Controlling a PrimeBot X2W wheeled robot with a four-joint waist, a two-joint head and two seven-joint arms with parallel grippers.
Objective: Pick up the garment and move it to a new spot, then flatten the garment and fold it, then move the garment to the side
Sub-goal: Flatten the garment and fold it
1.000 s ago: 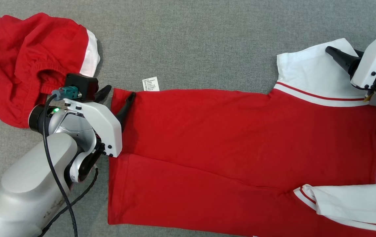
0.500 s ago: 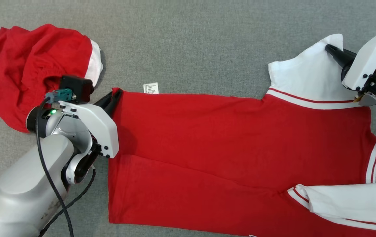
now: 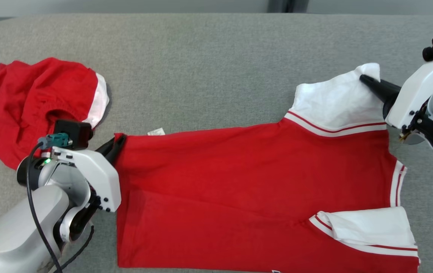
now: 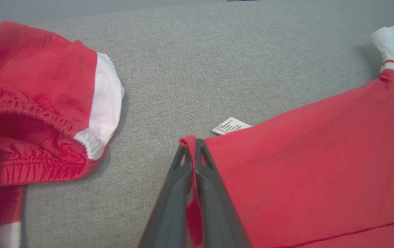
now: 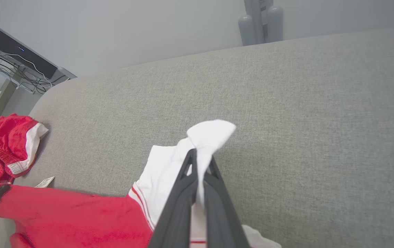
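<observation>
Pinching the soft red garment (image 3: 239,182), left tool (image 3: 119,141) holds hem (image 4: 187,140), right tool (image 3: 364,78) white sleeve (image 3: 333,102).

Right gripper (image 5: 200,156) pinched tight on the white sleeve (image 5: 210,132) of the shirt (image 5: 79,213), sleeve tip poking up past the fingertips. Red shirt body lower left of fingers. Bunched red shorts (image 5: 0,144) far left. Grey cushion (image 5: 303,120) beyond.

The garment (image 3: 239,178) is red, its sleeves (image 3: 333,102) white with thin red stripes (a white tag (image 3: 156,132) with dark print at its edge). Left of the garment, shorts (image 3: 30,102) are red with a white band; under it, grey upholstery (image 3: 208,68).
</observation>
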